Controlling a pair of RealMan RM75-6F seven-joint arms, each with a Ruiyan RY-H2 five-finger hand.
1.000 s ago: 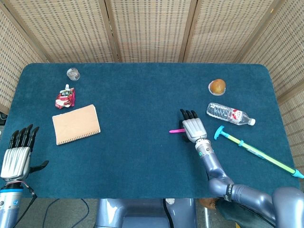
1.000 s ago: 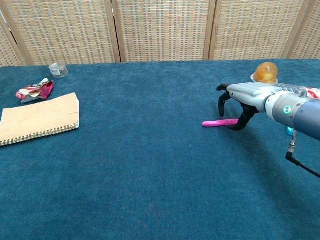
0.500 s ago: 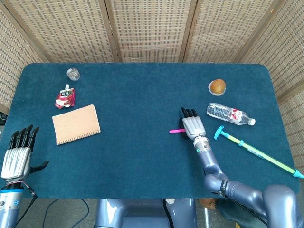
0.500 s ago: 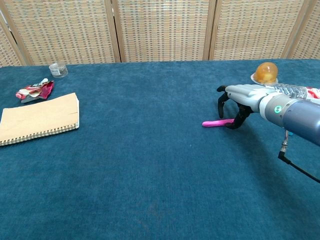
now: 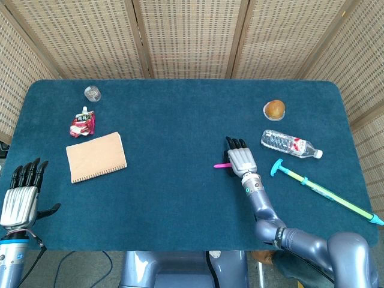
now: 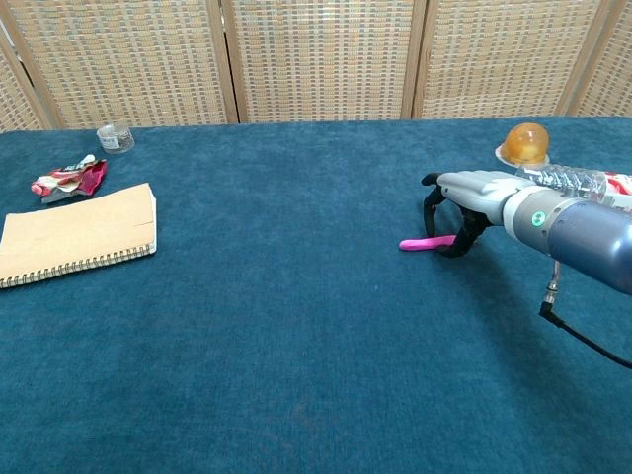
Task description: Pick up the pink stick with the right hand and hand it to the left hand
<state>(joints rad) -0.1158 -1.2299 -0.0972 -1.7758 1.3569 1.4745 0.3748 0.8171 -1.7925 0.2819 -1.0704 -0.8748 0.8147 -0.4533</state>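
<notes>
So the pink stick [image 6: 427, 242] lies flat, long axis running left-right across the bench [image 6: 296, 346], right hand [image 6: 474, 193] fingers [image 6: 433, 202] curled over its right end; grip unclear.

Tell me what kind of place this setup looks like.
Probably a robot test station, not a home: a table covered in blue cloth, woven screens closing it off behind, and unrelated odds and ends laid out, such as a notebook, a water bottle and a pink stick.
</notes>
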